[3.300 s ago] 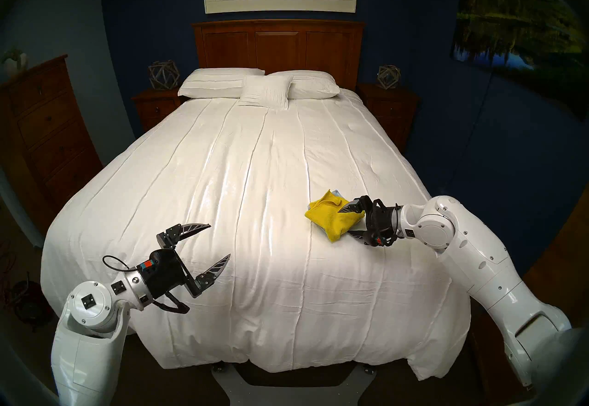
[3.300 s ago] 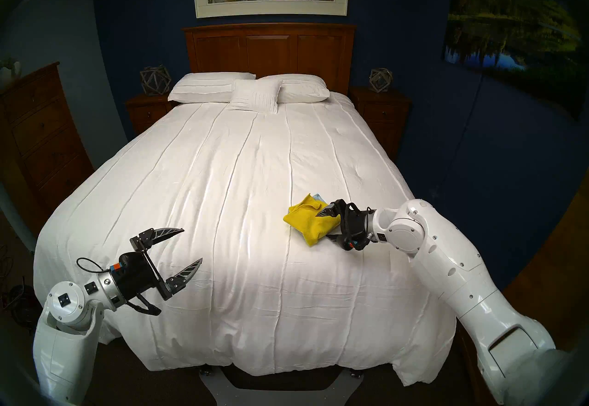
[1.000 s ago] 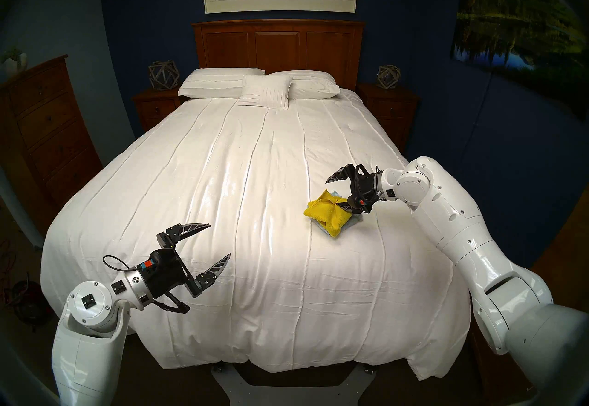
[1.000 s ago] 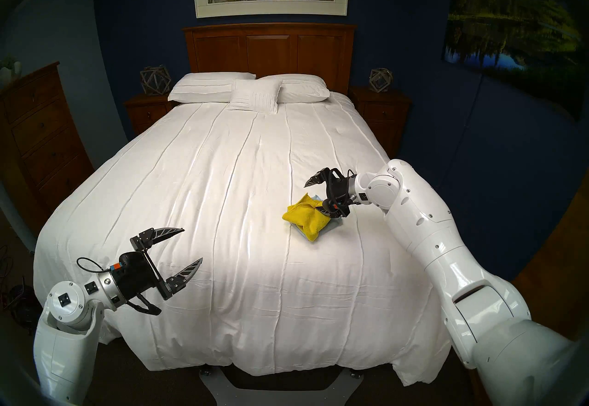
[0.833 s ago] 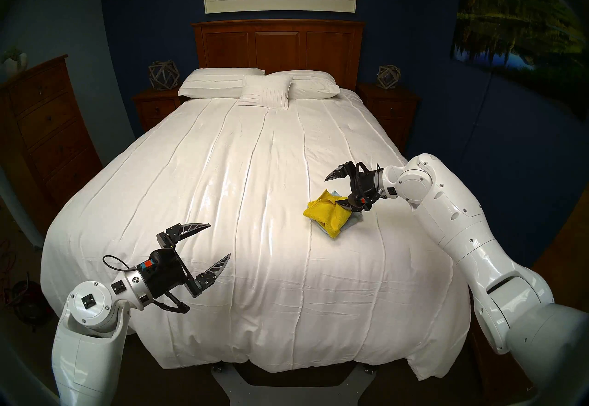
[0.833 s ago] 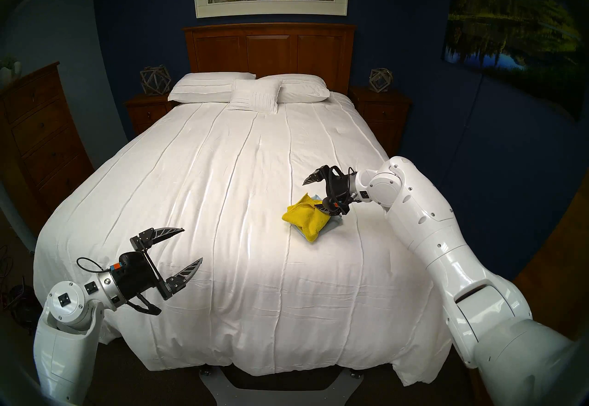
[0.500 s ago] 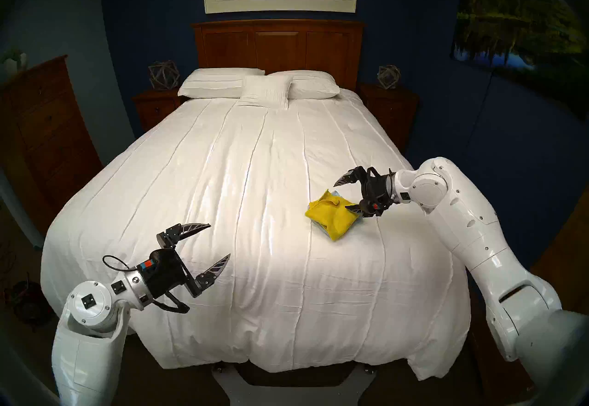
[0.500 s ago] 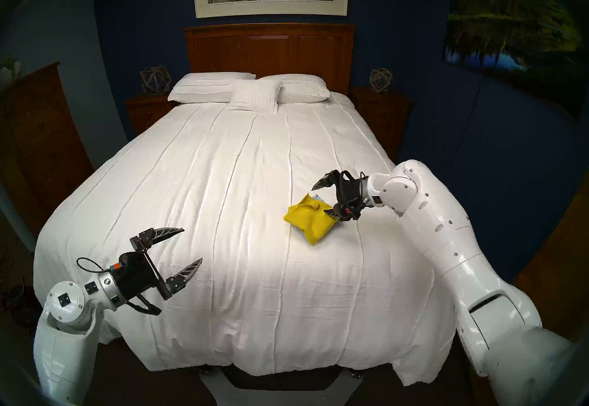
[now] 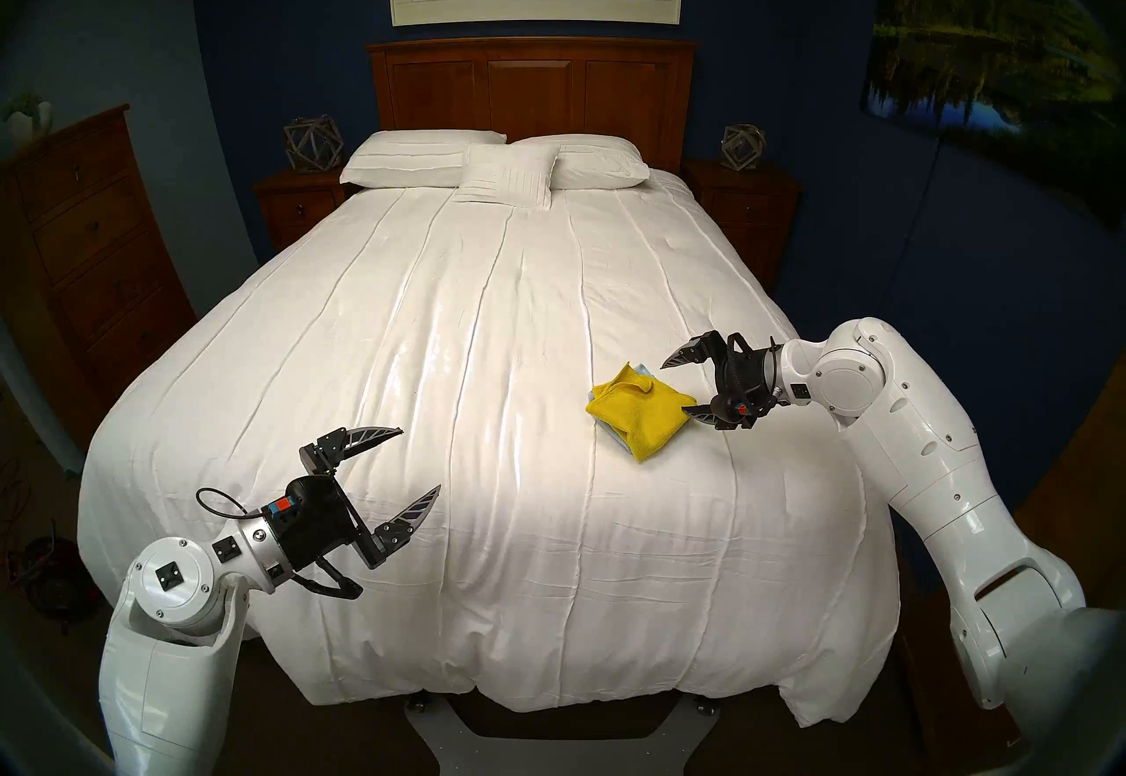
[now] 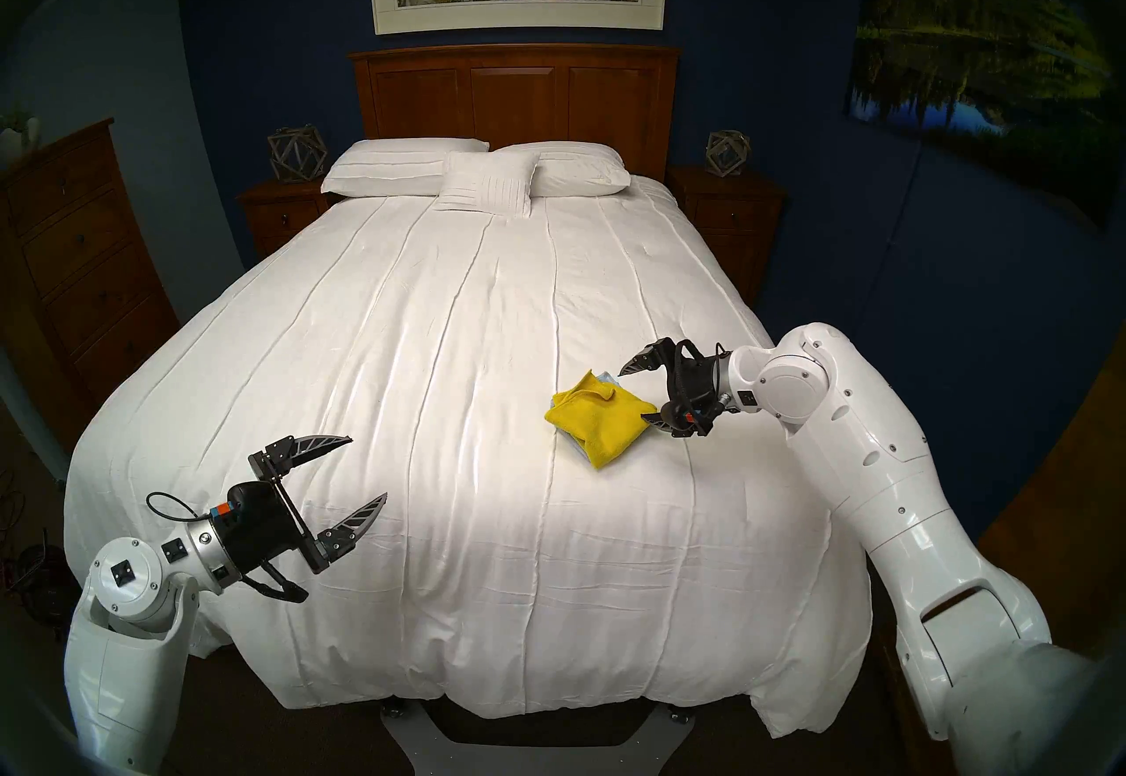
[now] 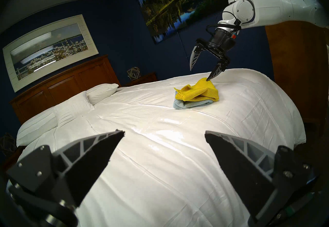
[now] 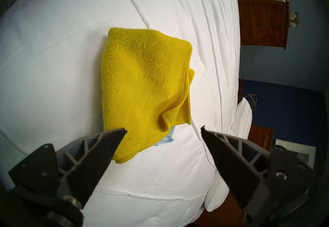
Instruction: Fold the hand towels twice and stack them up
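Note:
The bright yellow hand towel (image 9: 637, 412) lies folded on the right half of the white bedspread (image 9: 487, 391). It sits on top of the folded pale blue hand towel (image 11: 188, 104), of which only edges show. Both also show in the right wrist view, yellow (image 12: 146, 85) over blue (image 12: 168, 136). My right gripper (image 9: 674, 389) is open and empty at the stack's right side, with its lower fingertip (image 11: 211, 77) at the yellow towel's corner. My left gripper (image 9: 420, 459) is open and empty above the bed's front left.
White pillows (image 9: 487, 165) lie at the wooden headboard (image 9: 530, 86). Nightstands (image 9: 295, 208) flank the bed and a tall dresser (image 9: 79, 245) stands at the left. The bedspread drops off close to the right of the stack.
My right gripper let go of the yellow towel's edge, rose open over the stack with one finger pressing on it, then drew back to the right. The left arm has not moved.

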Controlling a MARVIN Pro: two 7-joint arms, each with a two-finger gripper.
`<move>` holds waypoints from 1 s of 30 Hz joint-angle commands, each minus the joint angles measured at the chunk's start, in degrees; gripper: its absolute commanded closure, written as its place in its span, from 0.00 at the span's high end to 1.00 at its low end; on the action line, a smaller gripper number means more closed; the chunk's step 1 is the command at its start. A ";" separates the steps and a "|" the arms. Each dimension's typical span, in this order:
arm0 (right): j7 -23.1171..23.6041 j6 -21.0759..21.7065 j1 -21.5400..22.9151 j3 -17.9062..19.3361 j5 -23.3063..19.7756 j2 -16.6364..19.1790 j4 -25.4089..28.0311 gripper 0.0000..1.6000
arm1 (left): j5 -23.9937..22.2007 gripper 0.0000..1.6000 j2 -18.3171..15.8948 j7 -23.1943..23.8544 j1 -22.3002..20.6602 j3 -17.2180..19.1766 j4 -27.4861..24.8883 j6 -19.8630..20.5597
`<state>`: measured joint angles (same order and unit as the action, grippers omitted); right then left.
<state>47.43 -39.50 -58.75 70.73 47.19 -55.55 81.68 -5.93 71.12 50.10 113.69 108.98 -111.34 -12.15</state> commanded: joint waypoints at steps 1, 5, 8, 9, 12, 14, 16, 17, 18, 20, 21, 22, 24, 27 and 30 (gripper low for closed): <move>-0.07 0.08 2.05 0.90 -1.91 -1.06 3.02 1.00 | -0.14 1.00 -0.10 0.05 -0.10 0.19 -0.92 -0.02; -0.13 0.39 3.84 -0.48 -0.95 -3.23 0.84 1.00 | -0.13 1.00 -0.07 0.08 -0.10 0.21 -0.94 0.00; -0.42 0.50 5.82 -2.01 0.28 -5.41 -1.71 1.00 | -0.12 1.00 -0.05 0.10 -0.12 0.22 -0.93 -0.01; -0.42 0.50 5.82 -2.01 0.28 -5.41 -1.71 1.00 | -0.12 1.00 -0.05 0.10 -0.12 0.22 -0.93 -0.01; -0.88 0.45 7.51 -3.29 1.14 -7.12 -4.11 1.00 | -0.10 1.00 -0.03 0.13 -0.14 0.22 -0.90 -0.03; -0.93 0.17 8.24 -3.89 1.39 -7.77 -5.18 1.00 | -0.09 1.00 -0.01 0.14 -0.15 0.23 -0.90 -0.03; -1.09 -0.09 8.79 -4.49 1.90 -8.28 -6.32 1.00 | -0.09 1.00 0.00 0.15 -0.15 0.23 -0.91 -0.02; -1.28 -0.26 8.98 -4.72 2.15 -8.49 -6.95 1.00 | -0.08 1.00 0.01 0.16 -0.15 0.24 -0.91 -0.02; -1.48 -0.40 9.13 -4.90 2.40 -8.66 -7.47 1.00 | -0.08 1.00 0.01 0.16 -0.15 0.24 -0.92 -0.01; -2.01 -0.55 9.46 -5.14 2.97 -9.00 -8.46 1.00 | -0.07 1.00 0.03 0.18 -0.15 0.25 -0.93 0.00; -2.35 -0.58 9.64 -5.21 3.29 -9.18 -8.94 1.00 | -0.07 1.00 0.03 0.18 -0.15 0.26 -0.93 0.00; -2.91 -0.44 9.85 -5.24 3.87 -9.42 -9.50 1.00 | -0.07 1.00 0.04 0.19 -0.15 0.26 -0.93 0.00; -3.43 -0.43 10.41 -5.38 4.68 -9.70 -10.32 1.00 | -0.06 1.00 0.05 0.21 -0.16 0.27 -0.93 0.00; -4.15 -0.59 11.29 -5.58 5.66 -10.13 -11.83 1.00 | -0.05 1.00 0.07 0.23 -0.17 0.27 -0.92 0.00; -5.16 -0.74 11.85 -5.63 6.66 -10.53 -13.14 1.00 | -0.04 1.00 0.10 0.25 -0.17 0.29 -0.92 0.00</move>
<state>44.90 -40.17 -50.53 64.69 52.50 -64.19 69.78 -5.81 71.31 50.31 113.63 109.07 -111.32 -12.15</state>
